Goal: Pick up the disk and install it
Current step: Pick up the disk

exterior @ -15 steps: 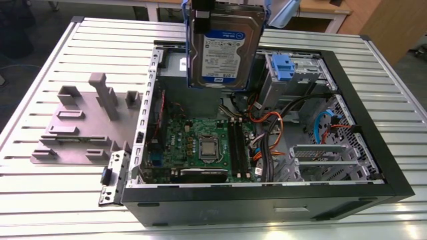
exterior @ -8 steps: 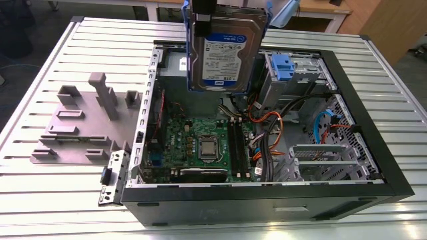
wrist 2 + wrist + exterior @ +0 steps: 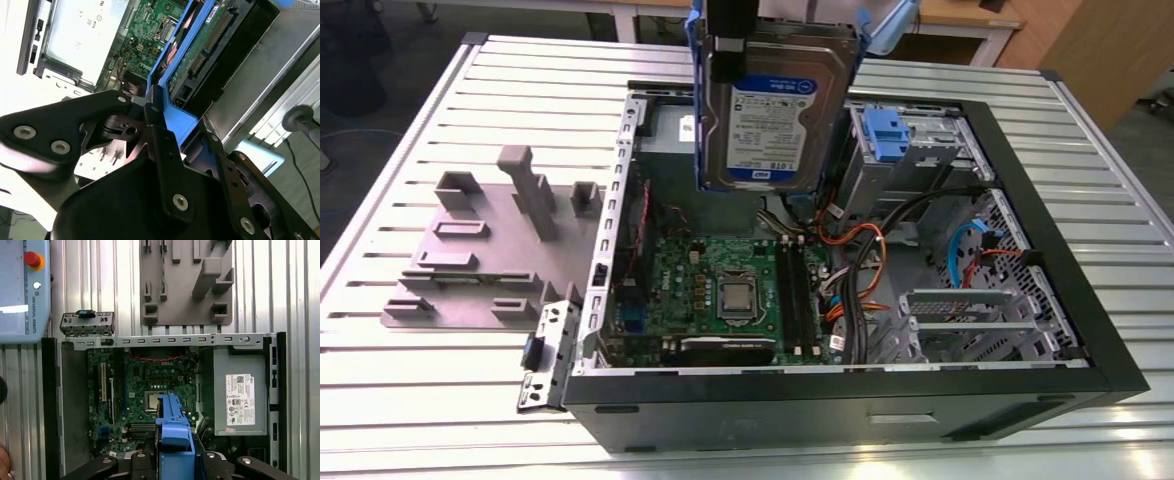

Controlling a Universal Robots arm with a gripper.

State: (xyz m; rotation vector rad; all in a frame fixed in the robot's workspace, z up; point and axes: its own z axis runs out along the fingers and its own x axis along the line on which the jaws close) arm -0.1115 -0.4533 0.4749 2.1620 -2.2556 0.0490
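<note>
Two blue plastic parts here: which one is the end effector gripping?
The blue carrier rail framing the disk, held upright above the open case by the end effector. The other, a blue latch, sits fixed on the drive bay, untouched.

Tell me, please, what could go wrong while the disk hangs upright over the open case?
The gripper grasps the disk by its blue carrier's end alone, so it might tilt or slip. A drop would probably strike the motherboard below. The loose orange and black cables beside the drive bay could snag it.
</note>
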